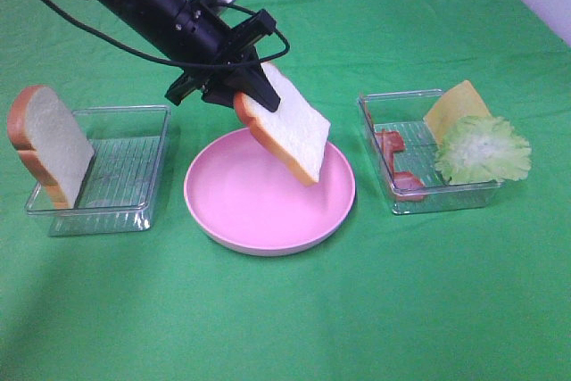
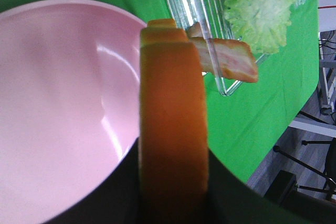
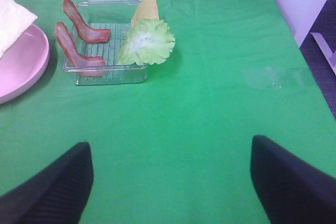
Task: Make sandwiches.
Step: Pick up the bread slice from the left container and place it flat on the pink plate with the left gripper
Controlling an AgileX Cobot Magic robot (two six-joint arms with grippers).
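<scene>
Left end effector (image 1: 256,94) is clamped shut on a bread slice (image 1: 290,129), pinching it by the brown crust edge. The white face hangs tilted, low corner over the pink plate (image 1: 268,244) but, far as the high view shows, not touching it. Left wrist view agrees: crust sits tight betw. the two dark fingers, plate right below. Gripping the crust edge makes sense, since it leaves the flat face free to go down on the plate as base layer. Right end effector (image 3: 170,182) is spread wide w/ nothing in it, over bare green surface (image 1: 285,336) near the right tray (image 1: 403,207), prob. there for the fillings.

No stack built yet, parts only. The held slice is over the plate, roughly centre. Second slice (image 1: 53,144) stands on edge, leaning at the outer end of the left tray (image 1: 125,216), prob. upright so fingers can nip its crust.

Fillings are in the right tray:
- Bacon strips (image 1: 397,167): two, red-pink, curled, ends propped on the tray wall.
- Cheese (image 1: 457,106): yellow, leaning at the far corner.
- Lettuce (image 1: 482,149): frilly, pale centre, resting on the rim & overhanging.

All are propped rather than flat, which I'd guess makes grabbing easier. Bread is plain white w/ orange-brown crust, toy-like.
</scene>
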